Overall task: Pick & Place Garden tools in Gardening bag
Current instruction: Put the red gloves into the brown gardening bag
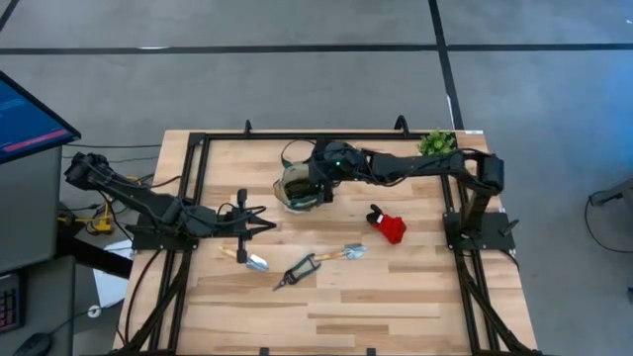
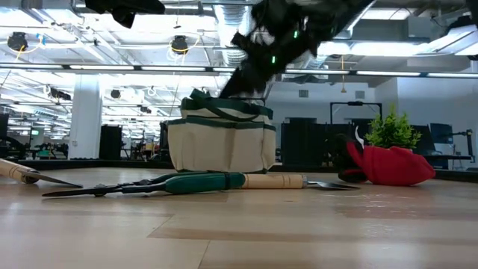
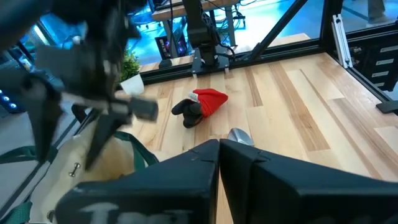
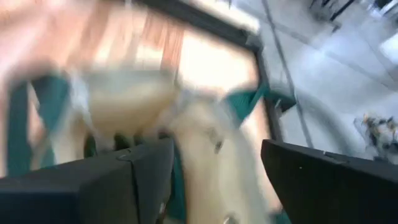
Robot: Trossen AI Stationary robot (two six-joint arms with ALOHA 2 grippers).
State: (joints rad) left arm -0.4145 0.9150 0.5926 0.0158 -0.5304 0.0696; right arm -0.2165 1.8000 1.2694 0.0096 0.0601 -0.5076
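Near edge: trowel (image 1: 348,252), green-handled pruners (image 1: 297,270), another wood-handled tool (image 1: 243,258) lie loose. Left gripper (image 1: 265,220) pressed together, high over left table. Farther back, right gripper (image 4: 214,177) spread wide, empty, over gardening bag (image 1: 297,187).

no text, label, brand or number can be read in any view — the monitor (image 1: 30,119) at the edge of the high view shows only blue and red bands, too small to make out, and the gardening bag (image 2: 221,142) in the low view carries no visible lettering.
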